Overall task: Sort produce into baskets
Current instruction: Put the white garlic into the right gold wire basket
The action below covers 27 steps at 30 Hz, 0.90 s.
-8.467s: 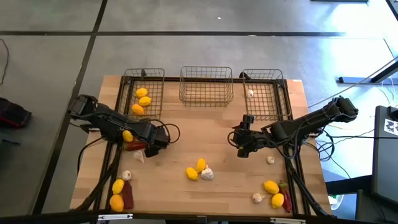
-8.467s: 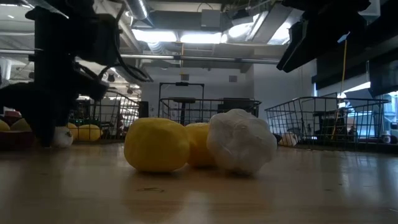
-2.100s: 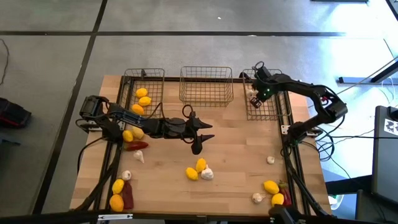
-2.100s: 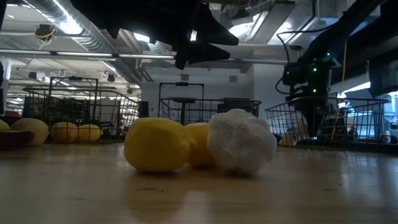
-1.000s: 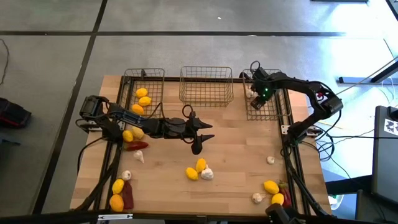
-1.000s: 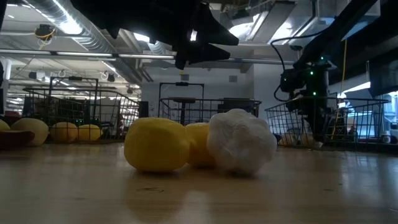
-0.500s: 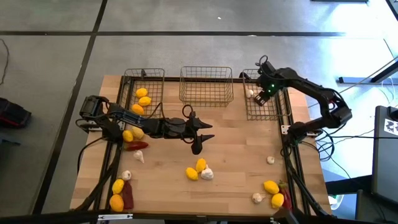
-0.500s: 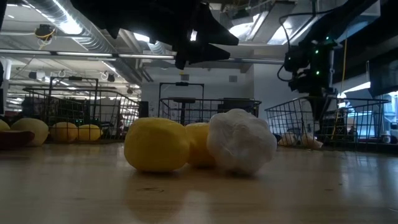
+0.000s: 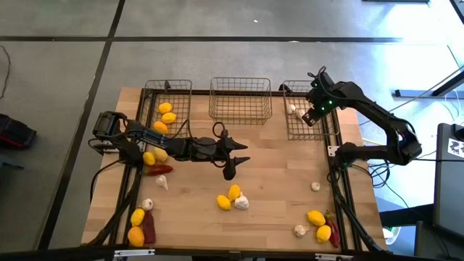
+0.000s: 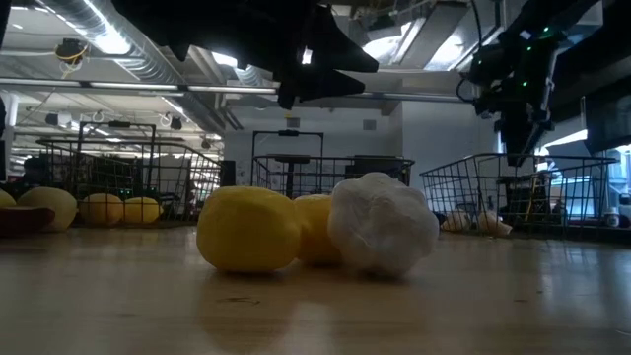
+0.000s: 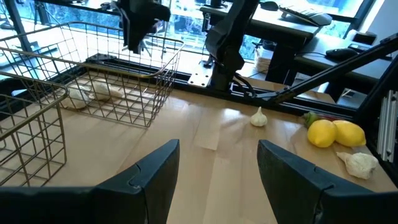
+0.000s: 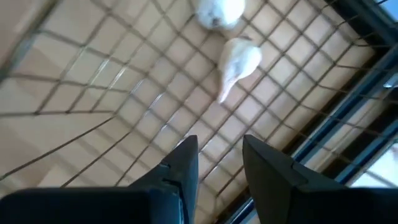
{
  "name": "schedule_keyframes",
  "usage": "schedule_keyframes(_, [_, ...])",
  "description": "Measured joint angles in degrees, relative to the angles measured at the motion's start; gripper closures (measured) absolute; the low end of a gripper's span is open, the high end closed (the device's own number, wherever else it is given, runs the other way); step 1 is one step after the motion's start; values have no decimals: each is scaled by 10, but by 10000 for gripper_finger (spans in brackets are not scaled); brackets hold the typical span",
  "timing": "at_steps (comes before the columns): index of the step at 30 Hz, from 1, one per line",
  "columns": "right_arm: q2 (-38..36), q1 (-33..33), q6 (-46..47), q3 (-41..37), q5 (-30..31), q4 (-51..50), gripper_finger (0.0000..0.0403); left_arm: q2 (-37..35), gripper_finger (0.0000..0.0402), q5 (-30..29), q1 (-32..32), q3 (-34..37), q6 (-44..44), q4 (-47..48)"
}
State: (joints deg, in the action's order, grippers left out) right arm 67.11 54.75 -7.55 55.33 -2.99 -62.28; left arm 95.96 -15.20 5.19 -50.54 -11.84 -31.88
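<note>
Right gripper (image 9: 307, 116) spread, empty, above right basket (image 9: 319, 129). Left gripper (image 9: 230, 165) spread, empty. Garlic (image 12: 237, 59): probably light, papery, fragile; pinch across body.

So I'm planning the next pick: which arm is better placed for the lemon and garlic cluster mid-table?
Left. The left gripper hovers open high up behind the lemons and garlic bulb at mid-table, while the right gripper is empty over the right basket, farther off.

Light wooden tabletop (image 9: 275, 167), three wire baskets (image 9: 240, 99) along its far edge, lemons (image 9: 225, 202), garlic bulbs (image 9: 315, 186), red chili peppers (image 9: 160, 170) scattered nearer than the baskets
</note>
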Motion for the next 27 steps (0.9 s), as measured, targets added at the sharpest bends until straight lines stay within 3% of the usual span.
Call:
schedule_keyframes(9, [-30,-131,57,0,7,-12,278,0,190,0,0,0,0,0])
schedule_keyframes(16, [-30,-236,102,0,53,-41,278,0,190,0,0,0,-1,0])
schedule_keyframes(27, [-41,-334,175,0,65,-97,278,0,190,0,0,0,-2,0])
